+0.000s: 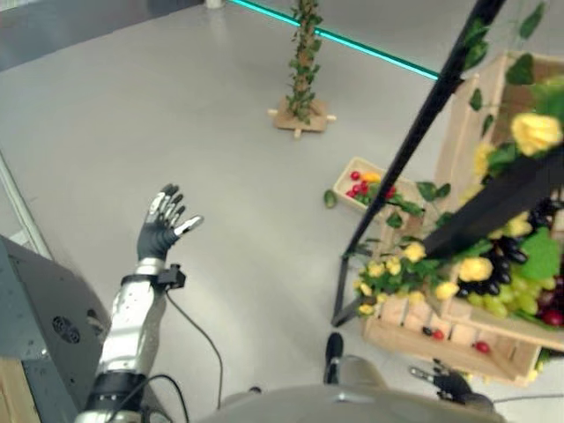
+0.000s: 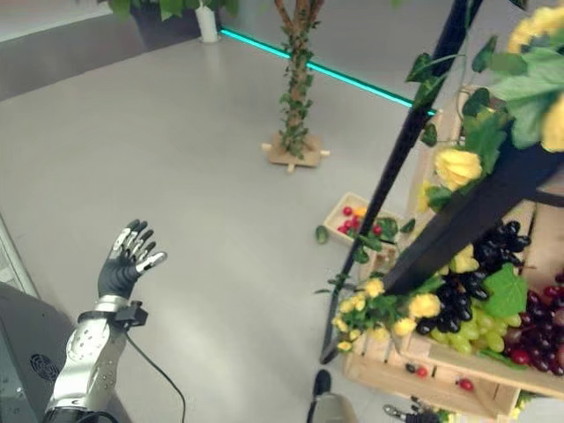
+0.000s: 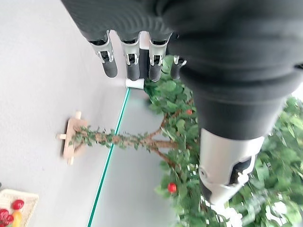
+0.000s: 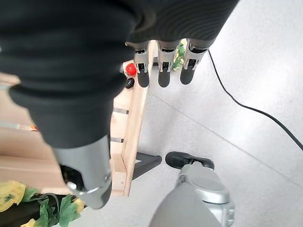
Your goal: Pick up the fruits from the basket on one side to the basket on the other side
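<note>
A small flat basket lies on the floor with red and orange fruits in it; its corner also shows in the left wrist view. To its right a wooden crate stand carries dark and green grapes and small red fruits on its lower ledge. My left hand is raised over bare floor, well left of the basket, open with fingers spread and nothing in it. My right hand hangs low by the stand's front, its fingers straight, beside a red fruit.
An artificial tree on a wooden cross base stands beyond the basket. A black slanted pole crosses in front of the stand, among yellow flowers and leaves. A grey cabinet is at my left.
</note>
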Robot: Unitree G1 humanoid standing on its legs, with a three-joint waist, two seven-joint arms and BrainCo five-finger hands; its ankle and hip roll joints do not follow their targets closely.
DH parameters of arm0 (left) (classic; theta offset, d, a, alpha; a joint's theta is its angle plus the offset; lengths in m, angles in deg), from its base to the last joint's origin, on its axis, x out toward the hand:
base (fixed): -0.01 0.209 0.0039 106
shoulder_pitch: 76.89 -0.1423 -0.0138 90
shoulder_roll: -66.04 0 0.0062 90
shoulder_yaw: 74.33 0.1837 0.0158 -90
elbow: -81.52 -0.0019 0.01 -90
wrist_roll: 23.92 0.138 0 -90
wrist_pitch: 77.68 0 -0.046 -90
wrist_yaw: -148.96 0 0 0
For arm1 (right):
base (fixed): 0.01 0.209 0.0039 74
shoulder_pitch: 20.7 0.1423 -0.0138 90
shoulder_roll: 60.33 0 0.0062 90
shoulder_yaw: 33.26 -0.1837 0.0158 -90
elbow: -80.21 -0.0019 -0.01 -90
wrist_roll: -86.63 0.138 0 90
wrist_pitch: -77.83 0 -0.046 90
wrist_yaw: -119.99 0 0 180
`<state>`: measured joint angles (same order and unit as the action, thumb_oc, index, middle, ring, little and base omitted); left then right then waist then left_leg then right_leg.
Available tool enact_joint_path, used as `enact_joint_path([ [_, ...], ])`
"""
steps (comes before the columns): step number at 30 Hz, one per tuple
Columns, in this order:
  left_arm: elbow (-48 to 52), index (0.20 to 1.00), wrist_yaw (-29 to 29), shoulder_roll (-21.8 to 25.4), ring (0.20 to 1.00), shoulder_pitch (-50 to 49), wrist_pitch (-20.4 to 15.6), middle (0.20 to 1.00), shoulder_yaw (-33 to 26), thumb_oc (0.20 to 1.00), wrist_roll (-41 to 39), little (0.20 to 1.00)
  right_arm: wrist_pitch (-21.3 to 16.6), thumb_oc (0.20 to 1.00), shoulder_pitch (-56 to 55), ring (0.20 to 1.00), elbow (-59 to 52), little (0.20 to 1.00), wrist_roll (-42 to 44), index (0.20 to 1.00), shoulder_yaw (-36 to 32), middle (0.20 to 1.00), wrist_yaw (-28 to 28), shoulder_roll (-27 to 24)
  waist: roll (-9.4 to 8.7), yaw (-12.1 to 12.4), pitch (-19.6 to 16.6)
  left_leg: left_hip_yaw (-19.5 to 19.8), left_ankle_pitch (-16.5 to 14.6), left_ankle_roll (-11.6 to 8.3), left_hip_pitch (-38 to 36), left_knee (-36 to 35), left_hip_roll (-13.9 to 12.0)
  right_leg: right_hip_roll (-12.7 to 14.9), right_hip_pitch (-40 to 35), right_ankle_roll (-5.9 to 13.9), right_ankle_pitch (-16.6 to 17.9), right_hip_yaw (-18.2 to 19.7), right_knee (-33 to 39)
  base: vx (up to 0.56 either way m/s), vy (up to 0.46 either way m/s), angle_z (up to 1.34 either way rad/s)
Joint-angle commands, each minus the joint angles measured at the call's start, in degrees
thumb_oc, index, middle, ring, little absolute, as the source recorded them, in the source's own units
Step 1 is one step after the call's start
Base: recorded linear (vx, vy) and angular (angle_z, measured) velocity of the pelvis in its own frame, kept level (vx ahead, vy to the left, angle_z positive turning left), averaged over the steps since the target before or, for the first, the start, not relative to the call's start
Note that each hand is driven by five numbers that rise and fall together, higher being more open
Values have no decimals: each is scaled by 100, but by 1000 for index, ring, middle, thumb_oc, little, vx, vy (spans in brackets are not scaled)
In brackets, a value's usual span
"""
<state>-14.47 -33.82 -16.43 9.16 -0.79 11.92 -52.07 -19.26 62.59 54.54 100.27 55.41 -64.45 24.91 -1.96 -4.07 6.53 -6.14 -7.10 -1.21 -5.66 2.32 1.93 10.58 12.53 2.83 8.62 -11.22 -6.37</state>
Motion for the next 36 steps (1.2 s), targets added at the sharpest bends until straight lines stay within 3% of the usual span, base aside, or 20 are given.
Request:
enact_joint_path([
  [1, 236, 1000, -18, 159, 1000, 276, -282, 1000, -132, 1000, -31, 1000, -69, 1000, 151, 1000, -487, 1000, 232, 1000, 236, 1000, -74, -41, 27, -151, 122, 221, -403, 394, 642, 501, 158, -33, 194, 650, -308, 669, -394, -231, 166, -15],
  [2, 232, 1000, -18, 162, 1000, 279, -285, 1000, -131, 1000, -31, 1000, -68, 1000, 151, 1000, -490, 1000, 232, 1000, 235, 1000, -74, -38, 11, -151, 108, 217, -381, 394, 664, 496, 173, -19, 223, 648, -301, 678, -401, -208, 138, -10],
  [4, 255, 1000, 25, 184, 1000, 198, -265, 1000, -184, 1000, 23, 1000, -126, 1000, 87, 1000, -612, 1000, 344, 1000, 201, 1000, -97, 5, 106, -20, 10, 153, -251, 469, 750, 472, 86, -142, -60, 444, -851, 355, -936, -161, 71, 1],
  [6, 275, 1000, -19, 137, 1000, 54, -246, 1000, -214, 1000, -10, 1000, -145, 1000, -30, 1000, -768, 1000, 355, 1000, 269, 1000, -181, 24, 108, 31, -101, 162, -114, 462, 721, 355, 99, -408, -334, 373, -1126, 383, -948, -70, 20, -1],
  [8, 285, 1000, -29, 96, 1000, -49, -257, 1000, -263, 1000, 8, 1000, -162, 1000, -107, 1000, -949, 1000, 391, 1000, 268, 1000, -245, 6, 62, 73, -258, 152, 1, 385, 655, 133, 164, -519, -578, 388, -1068, 534, -218, -10, -58, 3],
  [12, 300, 1000, -64, 13, 1000, -301, -233, 1000, -347, 1000, -62, 1000, -215, 1000, -114, 1000, -1225, 1000, 424, 1000, 185, 1000, -235, -65, 96, 163, -461, 121, 201, 290, 657, -185, 113, -621, -720, 422, -955, 608, 343, -17, -86, -40],
  [22, 260, 1000, -245, -33, 1000, -558, -158, 1000, -198, 1000, 46, 1000, -422, 1000, -405, 1000, -3127, 1000, 826, 1000, -59, 1000, -513, -288, 91, 160, -581, 577, 338, 168, 585, -241, 3, -744, -974, 213, -1261, 262, 192, 33, -79, 22],
  [28, 231, 1000, -266, -29, 1000, -670, -170, 1000, -194, 1000, 86, 1000, -498, 1000, -470, 1000, -4153, 1000, 731, 1000, 43, 1000, -681, -446, 55, 266, -601, 952, 444, 56, 697, -179, -11, -758, -1090, 120, -1392, -94, 155, 2, -59, 52],
  [36, 331, 1000, -298, -91, 1000, -916, -220, 1000, -296, 1000, 53, 1000, -698, 1000, -360, 1000, -5452, 1000, 1179, 1000, -14, 1000, -893, -504, -21, 636, -422, 1713, 622, -243, 1246, 344, 35, -784, -1387, -28, -1539, -940, 369, -64, -104, 75],
])
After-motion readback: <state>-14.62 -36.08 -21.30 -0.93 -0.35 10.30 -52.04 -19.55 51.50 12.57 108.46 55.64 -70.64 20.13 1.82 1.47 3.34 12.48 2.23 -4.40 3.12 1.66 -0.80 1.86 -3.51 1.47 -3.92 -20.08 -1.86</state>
